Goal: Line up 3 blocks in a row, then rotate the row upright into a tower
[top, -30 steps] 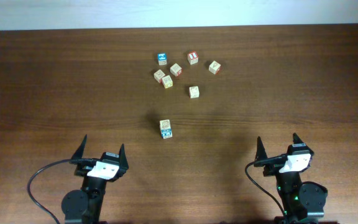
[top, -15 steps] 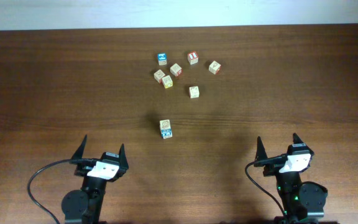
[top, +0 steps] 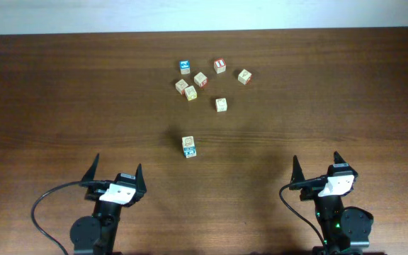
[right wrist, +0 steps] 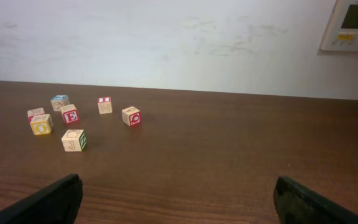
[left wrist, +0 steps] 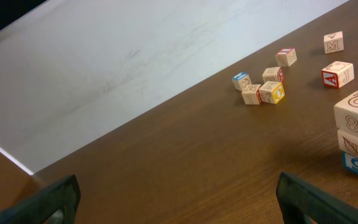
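Left gripper (top: 117, 167) and right gripper (top: 316, 161) parked at the near edge of the table (top: 346, 92), well apart, jaws spread wide, holding nothing. Toward the far side, centre: blue block (top: 185, 66) at the group's far left, orange-marked block (top: 244, 76) rightmost, teal-trimmed block (top: 221, 105) nearest, each standing apart. Among them a red block (top: 219, 65) and three tan blocks (top: 191, 93) bunched near the blue. Between grippers and that group, nearer the left: a small stack (top: 188, 146), blue cube at bottom.
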You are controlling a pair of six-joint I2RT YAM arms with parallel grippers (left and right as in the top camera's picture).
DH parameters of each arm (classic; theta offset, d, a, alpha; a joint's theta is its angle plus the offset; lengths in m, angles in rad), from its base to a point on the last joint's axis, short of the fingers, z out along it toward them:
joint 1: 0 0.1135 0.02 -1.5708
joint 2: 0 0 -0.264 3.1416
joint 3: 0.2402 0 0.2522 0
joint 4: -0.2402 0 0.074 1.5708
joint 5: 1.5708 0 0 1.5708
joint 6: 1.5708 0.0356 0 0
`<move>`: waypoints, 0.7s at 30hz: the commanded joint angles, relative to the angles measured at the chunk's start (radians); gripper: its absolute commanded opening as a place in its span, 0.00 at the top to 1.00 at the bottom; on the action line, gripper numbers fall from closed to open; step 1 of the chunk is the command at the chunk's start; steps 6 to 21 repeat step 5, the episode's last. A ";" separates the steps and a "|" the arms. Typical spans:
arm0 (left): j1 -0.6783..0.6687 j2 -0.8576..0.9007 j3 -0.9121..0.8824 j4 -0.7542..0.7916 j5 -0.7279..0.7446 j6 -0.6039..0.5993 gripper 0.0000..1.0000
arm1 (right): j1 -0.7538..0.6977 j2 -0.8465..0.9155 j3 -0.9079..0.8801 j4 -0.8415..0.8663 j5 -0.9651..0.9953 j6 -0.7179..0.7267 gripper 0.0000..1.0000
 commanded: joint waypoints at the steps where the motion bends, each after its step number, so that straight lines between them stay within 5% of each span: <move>1: 0.001 -0.007 -0.008 0.002 0.000 0.016 0.01 | -0.005 -0.007 -0.009 0.000 0.008 0.012 0.02; 21: 0.001 -0.007 -0.008 0.002 0.000 0.016 0.01 | -0.005 -0.007 -0.009 0.000 0.008 0.012 0.02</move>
